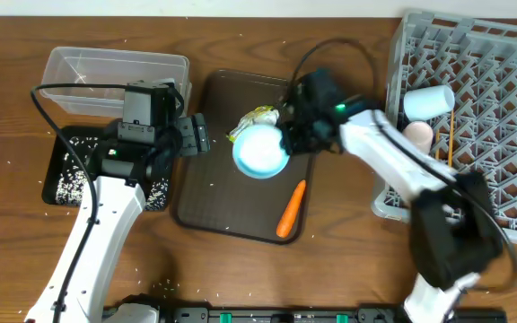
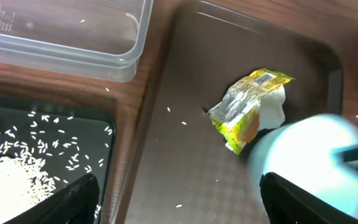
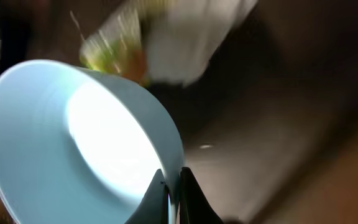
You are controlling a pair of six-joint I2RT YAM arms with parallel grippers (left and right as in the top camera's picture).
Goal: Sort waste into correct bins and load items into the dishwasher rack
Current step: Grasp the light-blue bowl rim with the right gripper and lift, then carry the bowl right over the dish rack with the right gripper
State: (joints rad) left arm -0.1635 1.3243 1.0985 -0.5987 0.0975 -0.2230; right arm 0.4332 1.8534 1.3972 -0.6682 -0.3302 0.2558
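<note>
Your right hand [image 3: 171, 186] is fully closed on the rim of the white bowl with pale blue outside [image 1: 260, 151], with the bowl wall pinched between both fingers. The bowl sits over the flat dark brown rectangular tray [image 1: 214, 193]; it is held clear of the tray. The crumpled yellow-green-and-white wrapper [image 1: 254, 117] lies on the tray at the bowl's 11 o'clock, just beside it. The orange carrot [image 1: 292, 208] lies at the bowl's 5 o'clock, apart from it. Your left hand [image 1: 196, 133] is wide open and holds nothing, at the tray's 9 o'clock edge. The large grey plastic lattice rack [image 1: 501, 108] stands at the worktop's 3 o'clock and holds the light blue cup [image 1: 427, 100], the pale pink cup [image 1: 417, 135] and the wooden chopsticks [image 1: 452, 135].
</note>
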